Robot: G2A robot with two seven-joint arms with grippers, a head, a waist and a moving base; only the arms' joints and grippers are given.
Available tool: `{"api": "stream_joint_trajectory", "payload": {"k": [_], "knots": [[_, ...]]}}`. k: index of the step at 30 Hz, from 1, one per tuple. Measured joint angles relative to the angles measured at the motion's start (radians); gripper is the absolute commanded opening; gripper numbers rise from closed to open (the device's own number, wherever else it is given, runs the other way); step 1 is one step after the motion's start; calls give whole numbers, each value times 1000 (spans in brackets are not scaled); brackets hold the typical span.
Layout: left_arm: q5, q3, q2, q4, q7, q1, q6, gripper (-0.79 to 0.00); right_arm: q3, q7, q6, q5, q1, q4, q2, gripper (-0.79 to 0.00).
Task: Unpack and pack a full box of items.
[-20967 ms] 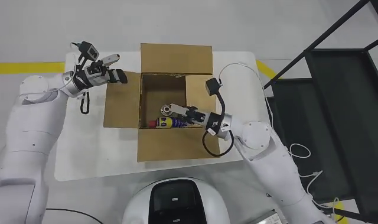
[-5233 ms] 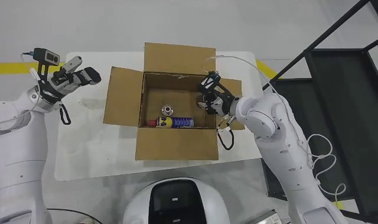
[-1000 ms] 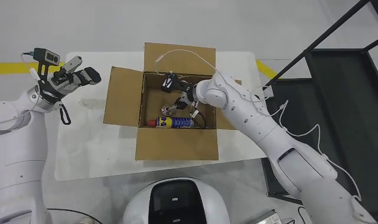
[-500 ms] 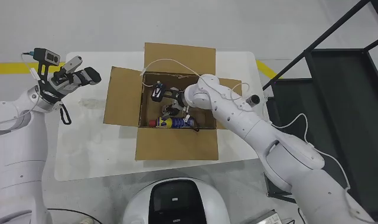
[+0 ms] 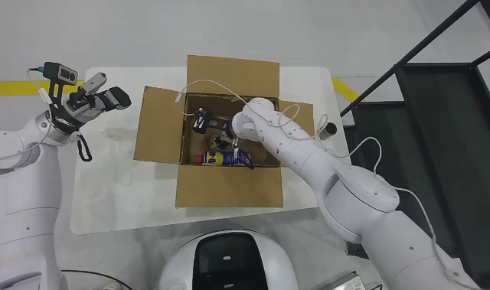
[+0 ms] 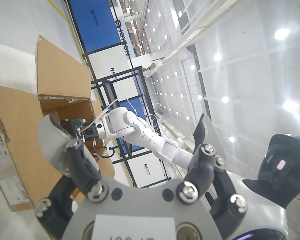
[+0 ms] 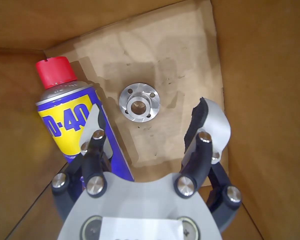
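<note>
Right gripper (image 7: 148, 109) was down inside the box (image 7: 265, 76), fingers spread apart, nothing between them. The right wrist view gave the clean look at the floor: metal flange (image 7: 139, 104) lying flat, in line with the gap between the fingers, clear of both. Spray can (image 7: 72, 116) lay on its side just beside the flange, not touching it, with one finger (image 7: 93, 126) over its body.

From the top view the right gripper (image 5: 220, 140) and forearm covered most of the flange. The spray can (image 5: 222, 158) ran along the box wall nearest the robot, red cap toward the robot's left.

Flange: bright machined disc, raised hub, central bore, small bolt holes round it. Can: blue and yellow, silver shoulder, red cap.

Left gripper (image 5: 115, 99) hung above the table (image 5: 115, 198), left of the box (image 5: 230, 187) and well apart, fingers open and empty. Its wrist view showed the left gripper (image 6: 125, 126) aimed up, the right arm (image 6: 140, 131) dropping over the box rim, and white labels (image 6: 13, 188) on the box side.

Box flaps were folded out. A loose white cable (image 5: 222, 85) arched over the opening. Black metal steps (image 5: 413, 137) stood right of the table.
</note>
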Motion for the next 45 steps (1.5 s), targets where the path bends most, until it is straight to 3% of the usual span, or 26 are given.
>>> {"api": "stream_joint_trajectory", "payload": {"k": [5, 6, 8, 13, 21, 23, 35, 45], "knots": [[0, 0, 0, 0, 0, 0, 0, 0, -16, -20, 2, -9, 8, 61, -36, -271], [0, 0, 0, 0, 0, 0, 0, 0, -18, -24, 0, -10, 9, 70, -42, -357], [0, 0, 0, 0, 0, 0, 0, 0, -22, -33, -5, -13, 12, 92, -55, -428], [0, 0, 0, 0, 0, 0, 0, 0, -33, -56, -19, -35, 19, 138, -80, -699], [0, 0, 0, 0, 0, 0, 0, 0, -38, -84, -34, -63, 29, 195, -105, -597], [0, 0, 0, 0, 0, 0, 0, 0, -38, -90, -32, -68, 31, 204, -109, -779], [0, 0, 0, 0, 0, 0, 0, 0, -23, -139, -98, -101, 72, 216, -103, -785], [0, 0, 0, 0, 0, 0, 0, 0, 23, -190, -211, -109, 83, 158, -37, -785]]}}
